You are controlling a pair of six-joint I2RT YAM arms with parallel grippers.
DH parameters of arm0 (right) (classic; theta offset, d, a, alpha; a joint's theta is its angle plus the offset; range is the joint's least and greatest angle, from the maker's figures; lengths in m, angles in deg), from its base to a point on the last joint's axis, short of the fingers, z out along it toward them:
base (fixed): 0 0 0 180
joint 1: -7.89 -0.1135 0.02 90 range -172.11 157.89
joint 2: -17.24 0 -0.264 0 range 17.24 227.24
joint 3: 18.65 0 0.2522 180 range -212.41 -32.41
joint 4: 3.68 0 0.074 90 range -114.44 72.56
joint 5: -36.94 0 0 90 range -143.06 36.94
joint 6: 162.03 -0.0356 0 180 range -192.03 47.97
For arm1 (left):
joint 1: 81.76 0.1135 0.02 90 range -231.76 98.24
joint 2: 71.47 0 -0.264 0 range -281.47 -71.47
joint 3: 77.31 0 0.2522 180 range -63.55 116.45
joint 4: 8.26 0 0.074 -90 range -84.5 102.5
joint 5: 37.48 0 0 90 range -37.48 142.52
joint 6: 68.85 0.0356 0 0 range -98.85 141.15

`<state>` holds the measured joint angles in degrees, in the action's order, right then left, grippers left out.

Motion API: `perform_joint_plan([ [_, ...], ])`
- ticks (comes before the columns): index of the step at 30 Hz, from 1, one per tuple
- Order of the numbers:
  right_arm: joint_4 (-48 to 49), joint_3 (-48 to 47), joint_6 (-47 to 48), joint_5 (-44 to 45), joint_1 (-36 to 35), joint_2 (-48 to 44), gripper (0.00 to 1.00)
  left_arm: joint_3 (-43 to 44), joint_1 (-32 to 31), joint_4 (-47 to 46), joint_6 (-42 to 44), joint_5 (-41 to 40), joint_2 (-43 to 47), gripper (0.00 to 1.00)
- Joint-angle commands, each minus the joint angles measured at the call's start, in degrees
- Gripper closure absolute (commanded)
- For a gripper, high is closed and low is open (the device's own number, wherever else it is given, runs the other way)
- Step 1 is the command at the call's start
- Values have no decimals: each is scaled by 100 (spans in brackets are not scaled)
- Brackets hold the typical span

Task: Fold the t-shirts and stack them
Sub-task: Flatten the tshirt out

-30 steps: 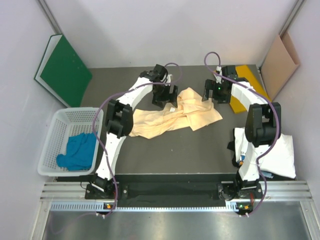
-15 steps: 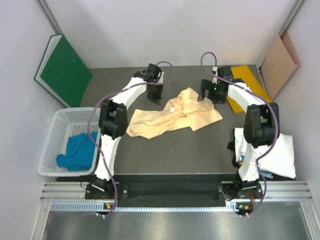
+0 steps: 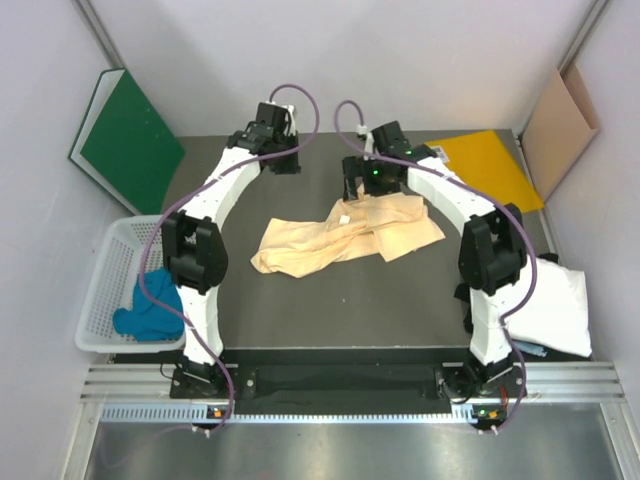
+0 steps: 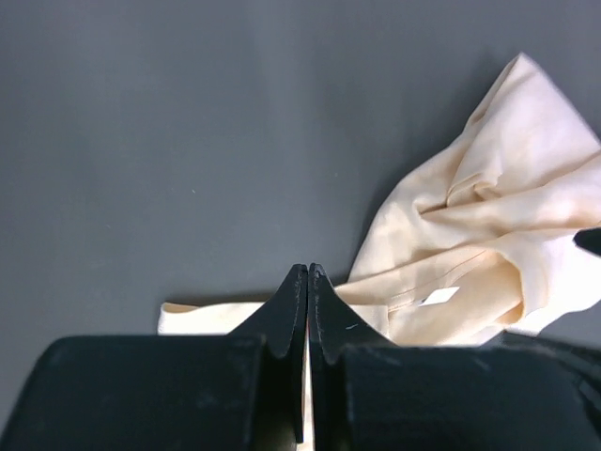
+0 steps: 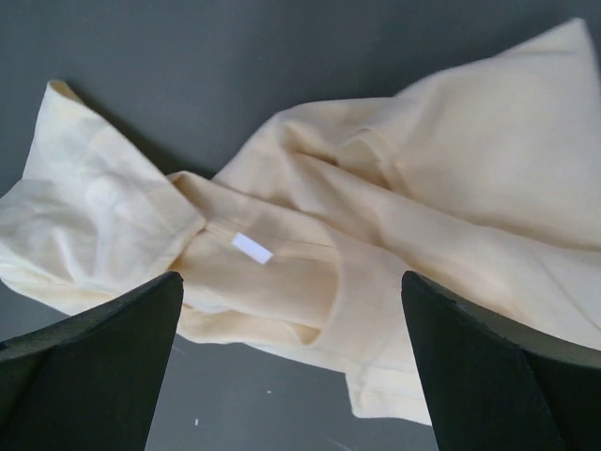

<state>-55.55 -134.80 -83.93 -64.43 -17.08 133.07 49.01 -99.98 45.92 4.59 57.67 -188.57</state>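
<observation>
A pale peach-yellow t-shirt [image 3: 345,235] lies crumpled in the middle of the dark table, its collar and white label [image 5: 252,247] facing up. My right gripper [image 3: 358,190] hovers open over the shirt's far edge, its fingers spread either side of the collar [image 5: 291,277], holding nothing. My left gripper [image 3: 283,163] is shut and empty over bare table, behind and left of the shirt [image 4: 308,272]. A teal-blue t-shirt [image 3: 150,305] sits bunched in the basket. A white t-shirt [image 3: 555,310] lies at the table's right edge, partly behind the right arm.
A white mesh basket [image 3: 105,290] stands at the left edge. A bright-yellow folder [image 3: 485,165] lies flat at the back right. A green folder [image 3: 125,140] leans on the left wall and a cardboard sheet [image 3: 560,115] on the right wall.
My left gripper drew back and left, away from the shirt, and shut empty. My right gripper moved left from the yellow folder to above the shirt's collar, still open.
</observation>
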Motion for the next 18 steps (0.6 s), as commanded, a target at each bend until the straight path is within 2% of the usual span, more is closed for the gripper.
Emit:
perform_joint_plan([
  [1, -574, -404, 179, 495, -323, 316, 0, -146, -42, 18, 21, 83, -76, 100],
  [10, -1251, -897, 39, 2199, -438, 905, 5, -339, -41, -8, 30, 92, -6, 100],
  [12, -1339, -949, 74, 2367, -438, 1037, 22, -339, -42, -8, 30, 65, -24, 100],
  [13, -1383, -984, 91, 2446, -447, 1064, 40, -339, -42, 9, 38, 39, -24, 100],
  [14, -1410, -1011, 74, 2665, -447, 1082, 74, -339, -42, 27, 38, 30, -32, 100],
  [15, -1427, -1037, 56, 2763, -447, 1082, 88, -339, -42, 36, 56, 21, -32, 100],
  [16, -1401, -1029, 30, 2859, -447, 995, 97, -339, -42, 53, 65, 4, -32, 93],
  [17, -1323, -1003, 4, 2965, -438, 898, 100, -357, -42, 79, 82, 13, -32, 63],
  [18, -1165, -915, -14, 3018, -447, 689, 100, -383, -42, 106, 117, 39, -32, 50],
])
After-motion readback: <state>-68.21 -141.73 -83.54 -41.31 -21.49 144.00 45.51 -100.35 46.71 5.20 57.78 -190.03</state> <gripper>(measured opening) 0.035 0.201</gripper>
